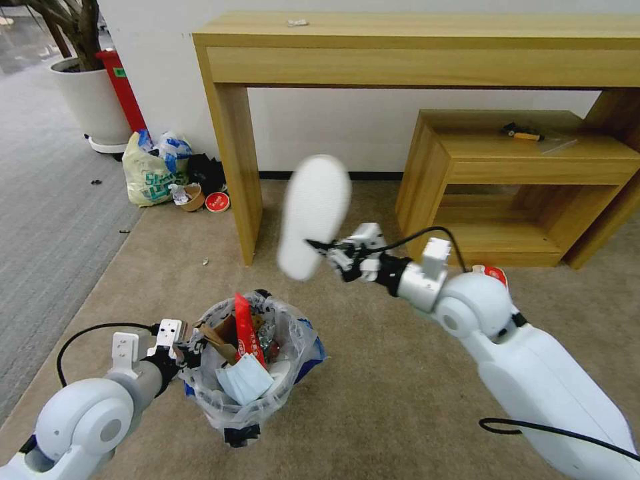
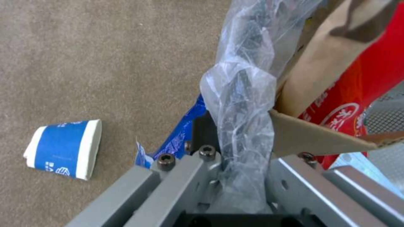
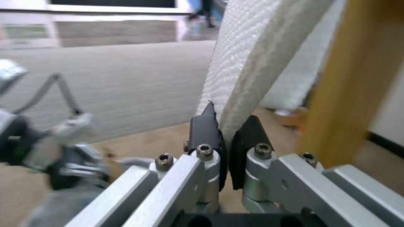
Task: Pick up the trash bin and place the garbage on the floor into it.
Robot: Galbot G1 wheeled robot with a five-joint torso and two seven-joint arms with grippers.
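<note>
Right gripper (image 3: 225, 151) clamped on edge of white foam insole (image 1: 313, 215), held in air beyond bin, over beige short-pile carpet (image 1: 400, 373). Insole long: bring over opening, lower narrow end first, release low.

Left gripper (image 2: 235, 176) pinching rim of small round bin with crinkly clear liner (image 1: 248, 363). Bin nearly full: red wrapper (image 1: 244, 328), brown cardboard (image 2: 320, 135), pale blue face mask. Blue-white paper cup (image 2: 63, 148) on carpet beside bin.

You had a white wall (image 1: 320, 127) behind a long wooden console table (image 1: 413, 47), a lower wooden shelf unit (image 1: 520, 173) tucked beneath it, and grey striped carpet (image 1: 47, 187) beside a white planter (image 1: 90, 100).
</note>
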